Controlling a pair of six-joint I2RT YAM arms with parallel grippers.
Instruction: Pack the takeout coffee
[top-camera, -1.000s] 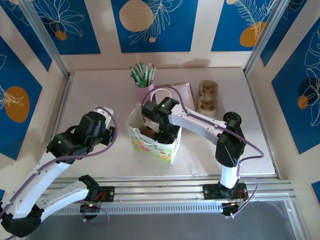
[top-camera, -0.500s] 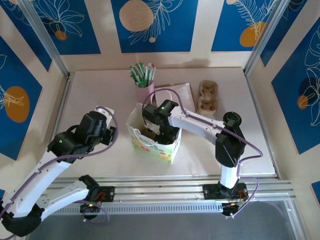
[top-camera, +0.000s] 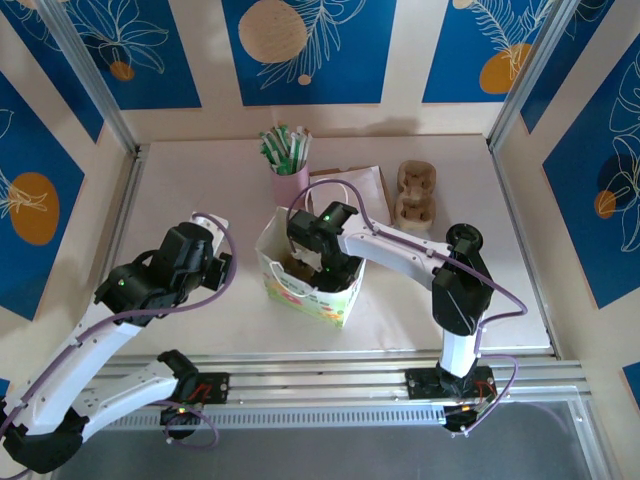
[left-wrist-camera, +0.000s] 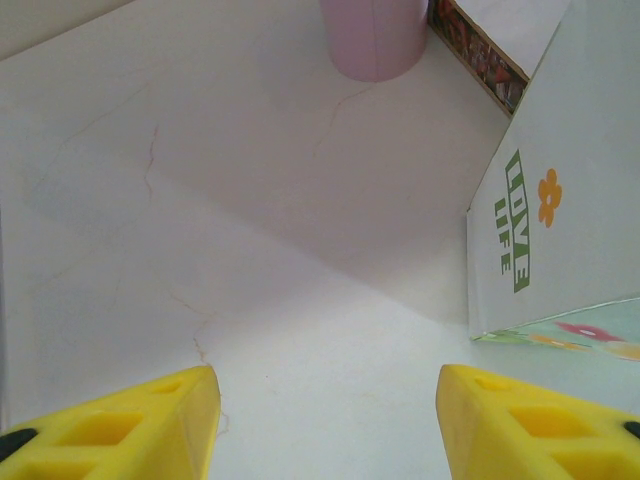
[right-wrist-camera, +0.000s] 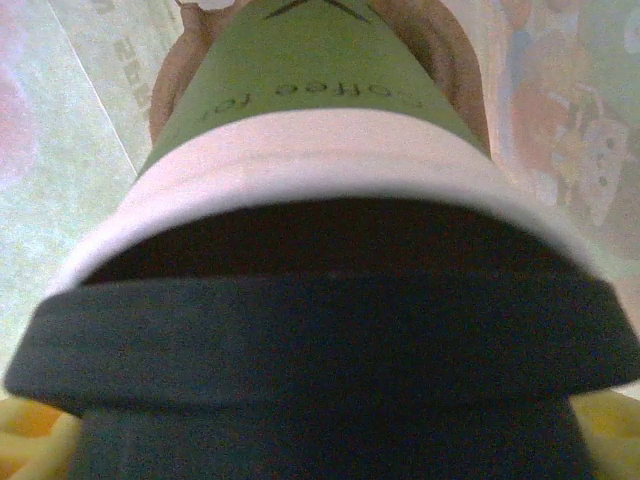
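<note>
R hand (top-camera: 327, 258) shifted slightly inside bag (top-camera: 305, 295), gripping coffee cup (right-wrist-camera: 310, 100).

The small paper cup (right-wrist-camera: 310, 80) is coloured green with a white band under a round black plastic lid (right-wrist-camera: 320, 340). The white paper gift bag (left-wrist-camera: 565, 190) is printed with green lettering and an orange flower.
</note>
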